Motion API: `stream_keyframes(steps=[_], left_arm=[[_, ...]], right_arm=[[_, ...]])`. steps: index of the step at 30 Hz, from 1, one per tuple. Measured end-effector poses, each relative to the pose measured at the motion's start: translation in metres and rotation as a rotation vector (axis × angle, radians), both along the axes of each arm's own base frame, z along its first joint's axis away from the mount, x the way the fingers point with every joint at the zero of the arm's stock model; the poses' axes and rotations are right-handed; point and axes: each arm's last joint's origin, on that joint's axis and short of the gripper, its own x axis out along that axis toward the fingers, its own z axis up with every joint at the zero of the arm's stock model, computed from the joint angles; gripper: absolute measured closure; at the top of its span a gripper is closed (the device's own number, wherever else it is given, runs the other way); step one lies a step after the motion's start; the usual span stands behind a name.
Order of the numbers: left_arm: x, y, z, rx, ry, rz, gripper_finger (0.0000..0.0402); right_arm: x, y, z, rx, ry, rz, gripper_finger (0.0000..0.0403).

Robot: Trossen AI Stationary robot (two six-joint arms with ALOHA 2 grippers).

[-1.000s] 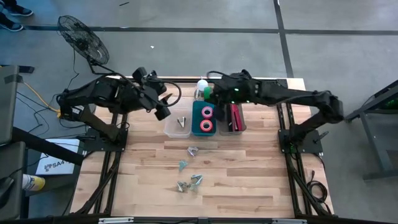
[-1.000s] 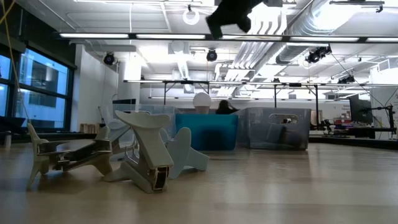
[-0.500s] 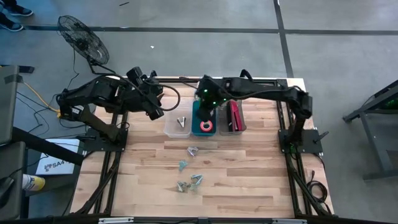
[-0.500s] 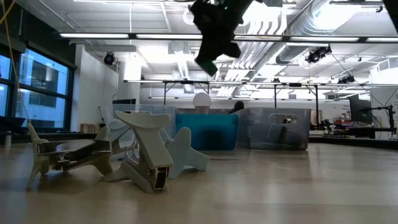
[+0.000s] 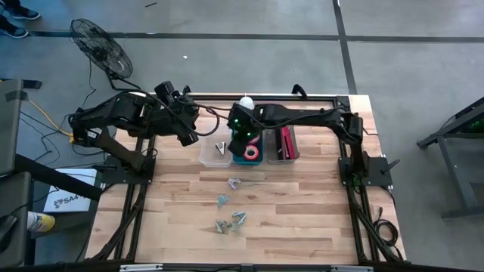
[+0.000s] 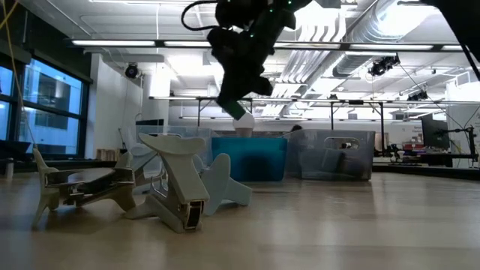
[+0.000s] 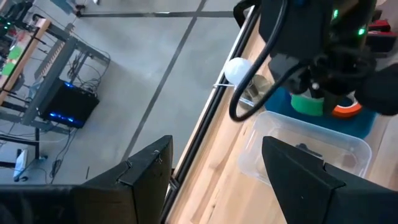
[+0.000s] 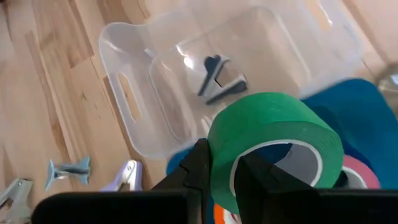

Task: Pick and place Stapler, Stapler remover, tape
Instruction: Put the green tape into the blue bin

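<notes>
- The right gripper (image 8: pixel 221 171) hangs over the blue bin (image 5: pixel 239 153) at the back of the wooden table (image 5: pixel 302 211), its fingers pinched tight through the wall of a green tape roll (image 8: pixel 273 146), one finger inside the pale core and one outside.
- In the high view, the right arm reaches in from the right side of the table, and the green roll is hidden under its wrist.
- Below the held roll, a pink tape roll (image 5: pixel 252 153) lies in the blue bin; the right wrist view also catches an orange edge there.
- The red stapler (image 5: pixel 286 141) lies lengthwise in the clear bin (image 5: pixel 280 159) just to the right of the blue one.
- A second clear bin (image 8: pixel 155 81), on the other side of the blue one, holds one silvery staple remover (image 8: pixel 219 78).
- More staple removers (image 5: pixel 231 204) lie scattered loose on the bare wood nearer the front of the table; two of them loom large in the low view.
- The left gripper (image 7: pixel 230 186) waits above the back left of the table beside the clear bin, its fingers spread wide with nothing between them.
- A white-capped bottle (image 5: pixel 246 103) stands at the back edge behind the bins.
- A floor fan (image 5: pixel 98 47) stands off the table's back left corner.
</notes>
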Motion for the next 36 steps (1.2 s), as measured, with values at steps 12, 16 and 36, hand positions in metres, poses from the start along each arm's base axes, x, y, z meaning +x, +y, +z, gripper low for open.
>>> stream_keyframes(steps=[12,16,36], left_arm=[[0.0,0.0,0.0,-0.003,-0.001,0.0,0.0158],[0.0,0.0,0.0,-0.003,-0.001,0.0,0.0158],[0.0,0.0,0.0,-0.022,-0.02,0.013,0.0158]], right_arm=[[0.006,0.005,-0.03,-0.041,-0.026,-0.008,0.0368],[0.006,0.01,-0.043,-0.03,-0.135,0.018,0.0368],[-0.062,0.001,-0.076,0.064,-0.683,-0.023,0.0368]])
